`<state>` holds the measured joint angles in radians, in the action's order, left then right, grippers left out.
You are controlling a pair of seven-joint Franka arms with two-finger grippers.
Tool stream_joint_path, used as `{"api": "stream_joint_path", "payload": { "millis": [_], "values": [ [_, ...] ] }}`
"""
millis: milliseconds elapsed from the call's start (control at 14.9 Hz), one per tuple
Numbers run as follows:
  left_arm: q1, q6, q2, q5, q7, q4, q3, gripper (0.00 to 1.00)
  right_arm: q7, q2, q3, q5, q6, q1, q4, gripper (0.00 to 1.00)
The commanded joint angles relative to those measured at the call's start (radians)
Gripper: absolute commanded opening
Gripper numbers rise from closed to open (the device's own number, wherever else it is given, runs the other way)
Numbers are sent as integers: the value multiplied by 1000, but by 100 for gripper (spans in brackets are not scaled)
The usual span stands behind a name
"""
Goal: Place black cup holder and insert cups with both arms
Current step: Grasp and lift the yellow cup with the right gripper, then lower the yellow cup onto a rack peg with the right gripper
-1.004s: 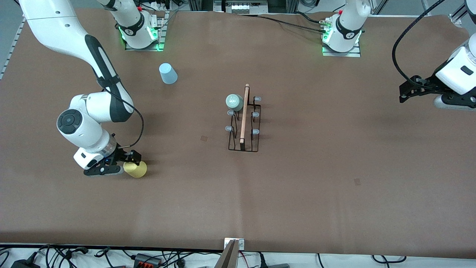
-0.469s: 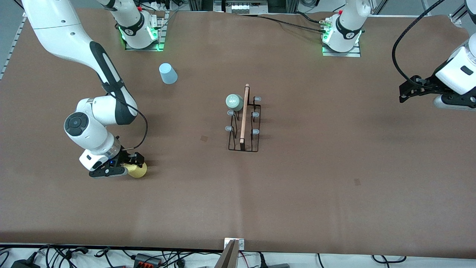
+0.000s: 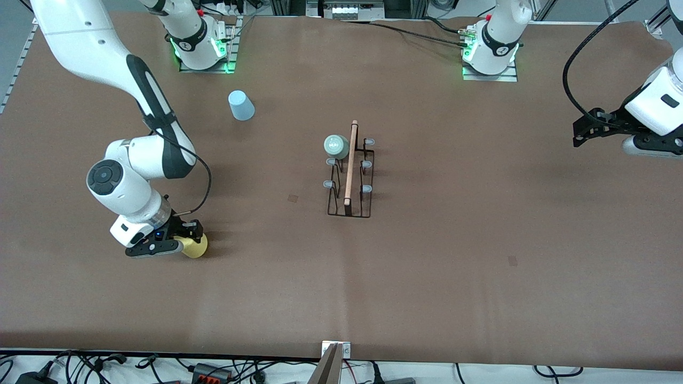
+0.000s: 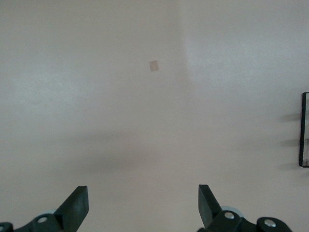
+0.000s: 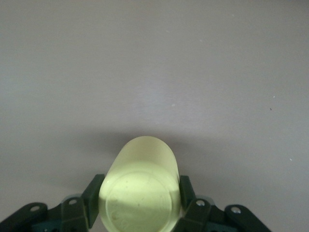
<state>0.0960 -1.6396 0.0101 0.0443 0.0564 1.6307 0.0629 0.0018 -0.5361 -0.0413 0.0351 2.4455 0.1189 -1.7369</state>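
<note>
Front view: the rack (image 3: 349, 176) stands near the middle of the worktop, its long axis and the wooden rod (image 3: 350, 162) along its top running from the edge where the arm bases stand toward the camera's edge. A mint cup (image 3: 336, 146) sits upside down, base up, on the prong at the rack's corner nearest the bases' edge, on the side toward the right arm's end. The other grey-tipped prongs stand bare. A blue cup (image 3: 241, 105) rests upside down on the table (image 3: 453, 256), apart from the rack, toward the right arm's base. The right gripper (image 3: 184, 239) is low at the right arm's end of the worktop, nearer the camera's edge than the rack, its jaws closed on the sides of the yellow cup (image 3: 195, 246). The right wrist view shows this cup (image 5: 140, 193) held between the two fingers (image 5: 92, 198), its flat closed base toward the camera and its long axis pointing away from the gripper; whether it touches the table cannot be told. The left arm waits, its gripper (image 3: 584, 130) in the air over the left arm's end of the worktop; the left wrist view shows its fingers (image 4: 76, 205) spread wide and holding nothing, with an end of the rack (image 4: 304, 130) at the frame edge.
</note>
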Motion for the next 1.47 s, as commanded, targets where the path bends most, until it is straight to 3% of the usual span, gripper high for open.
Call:
{"api": "stream_joint_path", "payload": {
  "millis": [0, 268, 536, 1205, 1339, 1406],
  "values": [
    [5, 20, 4, -14, 22, -19, 11, 100, 180, 155, 3, -20, -184, 111, -6, 11],
    [4, 21, 4, -14, 23, -19, 11, 100, 649, 186, -48, -52, -210, 278, 20, 11],
    [4, 21, 4, -14, 23, -17, 12, 100, 941, 142, -49, -52, -201, 433, 83, 13],
    [-1, 23, 4, -14, 26, -17, 14, 100, 1034, 56, -51, -47, -39, 485, 83, 17],
    [-1, 24, 4, -14, 25, -17, 14, 100, 1034, 41, -51, -47, -33, 498, 83, 30],
    [-1, 24, 4, -14, 25, -17, 14, 100, 1035, 38, -51, -47, -31, 498, 83, 79]
  ]
}}
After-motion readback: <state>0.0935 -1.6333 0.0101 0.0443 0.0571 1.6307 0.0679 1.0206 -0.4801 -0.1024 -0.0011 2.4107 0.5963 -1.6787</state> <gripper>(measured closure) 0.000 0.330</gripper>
